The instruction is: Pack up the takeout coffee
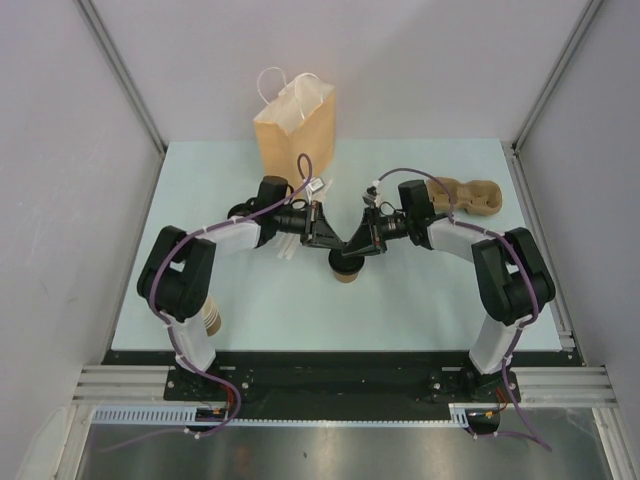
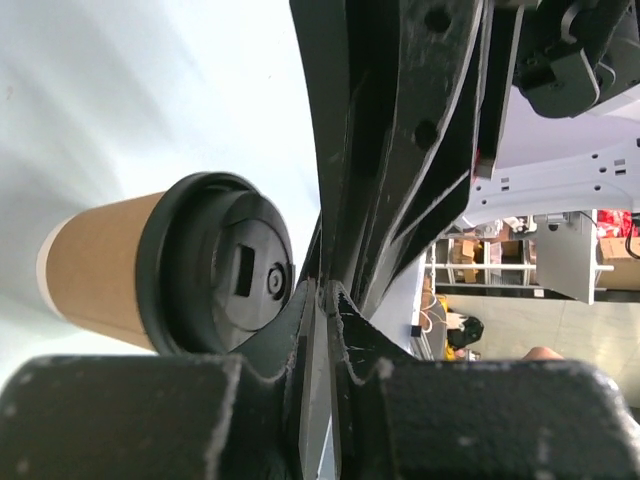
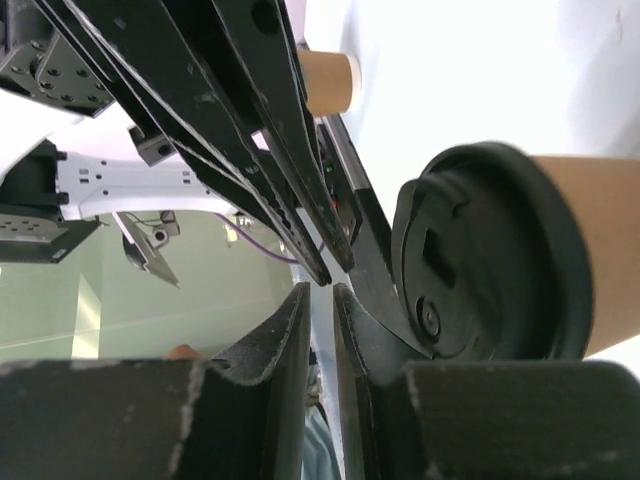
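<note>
The takeout coffee (image 1: 346, 271), a tan paper cup with a black lid, stands at the table's middle. It also shows in the left wrist view (image 2: 100, 270) and the right wrist view (image 3: 600, 250). My left gripper (image 1: 337, 244) and right gripper (image 1: 356, 246) meet tip to tip just over its lid. In the left wrist view my left gripper (image 2: 322, 290) is shut on nothing, with one finger against the lid (image 2: 220, 265). In the right wrist view my right gripper (image 3: 320, 290) is slightly open and empty, with one finger against the lid (image 3: 470, 260).
A brown paper bag (image 1: 295, 125) with white handles stands at the back middle. A brown pulp cup carrier (image 1: 472, 195) lies at the back right. A stack of lidless paper cups (image 1: 210, 318) lies under the left arm at the near left, also in the right wrist view (image 3: 330, 80).
</note>
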You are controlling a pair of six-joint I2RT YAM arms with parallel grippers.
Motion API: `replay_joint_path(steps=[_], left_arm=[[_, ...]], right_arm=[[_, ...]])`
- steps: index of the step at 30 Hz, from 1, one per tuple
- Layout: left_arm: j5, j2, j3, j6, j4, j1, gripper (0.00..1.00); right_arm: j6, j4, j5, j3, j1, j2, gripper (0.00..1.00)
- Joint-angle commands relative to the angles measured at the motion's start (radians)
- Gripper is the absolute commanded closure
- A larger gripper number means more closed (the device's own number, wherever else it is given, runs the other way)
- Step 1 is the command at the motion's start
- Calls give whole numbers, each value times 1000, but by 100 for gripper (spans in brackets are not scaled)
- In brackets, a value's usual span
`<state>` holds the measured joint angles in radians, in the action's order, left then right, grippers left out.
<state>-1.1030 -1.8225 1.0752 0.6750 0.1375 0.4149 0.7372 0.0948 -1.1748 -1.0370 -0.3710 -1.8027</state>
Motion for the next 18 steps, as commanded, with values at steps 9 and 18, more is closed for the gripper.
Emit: replay_joint_path(steps=[9,18], left_arm=[[57,-18,17,-63,-85,47,88],[147,-121,26,-144,-211,22,90]], right_arm=[[-203,-254,43,0,20,-67,81],[-217,-267,113,0,57,-176,82]])
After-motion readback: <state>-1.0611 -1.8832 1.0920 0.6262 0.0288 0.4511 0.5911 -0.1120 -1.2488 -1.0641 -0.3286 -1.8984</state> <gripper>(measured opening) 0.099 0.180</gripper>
